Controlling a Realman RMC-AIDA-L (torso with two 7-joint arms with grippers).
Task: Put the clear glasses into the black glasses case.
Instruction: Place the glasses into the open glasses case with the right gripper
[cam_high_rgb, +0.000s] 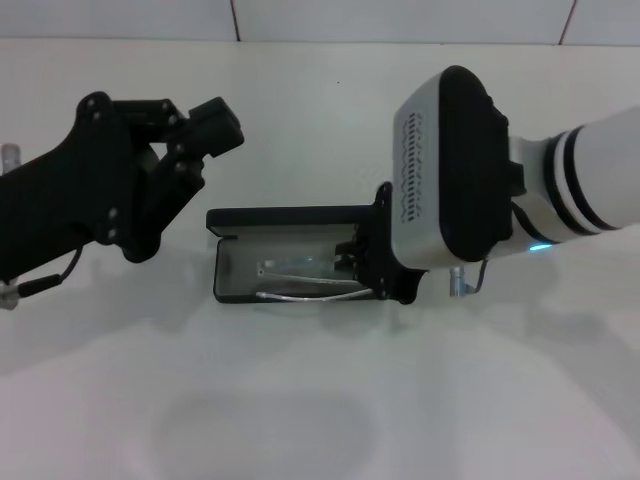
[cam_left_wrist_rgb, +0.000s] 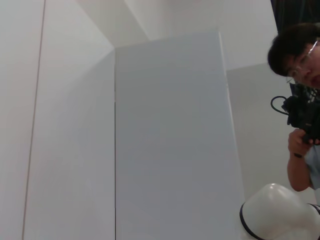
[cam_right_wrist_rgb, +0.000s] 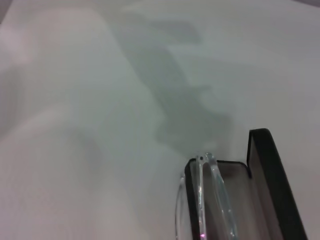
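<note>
The black glasses case (cam_high_rgb: 232, 270) lies open in the middle of the white table, its lid (cam_high_rgb: 290, 216) standing up along the far side. The clear glasses (cam_high_rgb: 300, 266) are held over the grey-lined tray, and one thin clear arm (cam_high_rgb: 305, 296) curves out over the near rim. My right gripper (cam_high_rgb: 352, 258) is above the case's right end, shut on the glasses. In the right wrist view the glasses (cam_right_wrist_rgb: 207, 195) run along the case (cam_right_wrist_rgb: 272, 180), with one clear edge outside the rim. My left gripper (cam_high_rgb: 208, 152) hangs closed above the table, left of the case, holding nothing.
The white tabletop (cam_high_rgb: 320, 400) spreads around the case, with a wall behind it. The left wrist view points away from the table at white wall panels (cam_left_wrist_rgb: 170, 140), a person (cam_left_wrist_rgb: 302, 100) with a dark device, and a white rounded robot part (cam_left_wrist_rgb: 280, 212).
</note>
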